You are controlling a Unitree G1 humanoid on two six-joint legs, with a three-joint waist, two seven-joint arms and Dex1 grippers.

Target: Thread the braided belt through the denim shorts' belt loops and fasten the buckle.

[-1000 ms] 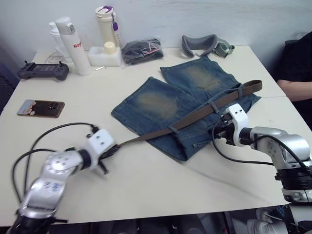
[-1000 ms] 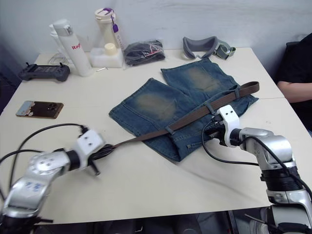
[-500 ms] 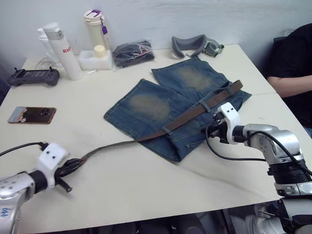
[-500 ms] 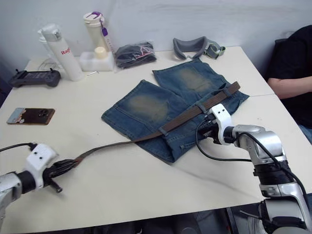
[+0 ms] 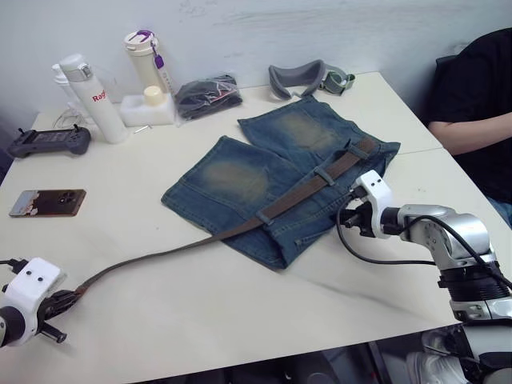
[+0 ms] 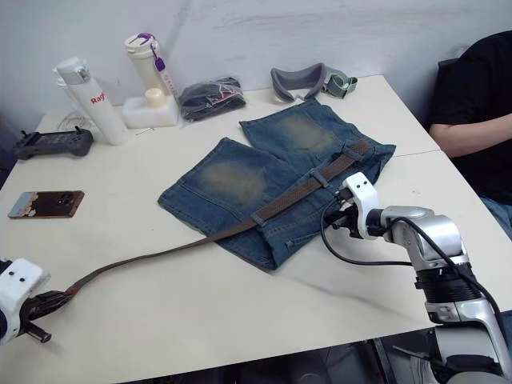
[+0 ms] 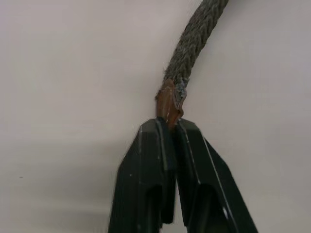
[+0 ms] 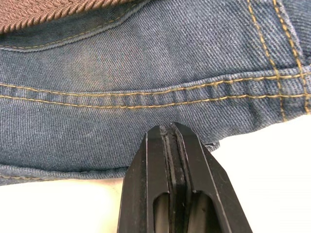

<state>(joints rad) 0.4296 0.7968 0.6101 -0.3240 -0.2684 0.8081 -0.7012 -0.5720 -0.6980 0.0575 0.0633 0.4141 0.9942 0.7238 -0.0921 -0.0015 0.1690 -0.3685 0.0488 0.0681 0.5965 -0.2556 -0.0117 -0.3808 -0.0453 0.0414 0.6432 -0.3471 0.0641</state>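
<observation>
One braided belt (image 5: 200,242), three belt loops (image 5: 322,175)

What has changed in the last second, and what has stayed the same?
The left claw, shut on the braided belt tip, pulled it further through the belt loops, away from the denim shorts. The right claw stayed shut, pressing the waistband.

head stereo overhead, wrist views close

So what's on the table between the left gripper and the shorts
Just the braided belt, running from the left gripper across bare table to the denim shorts, as the right eye view shows.
</observation>
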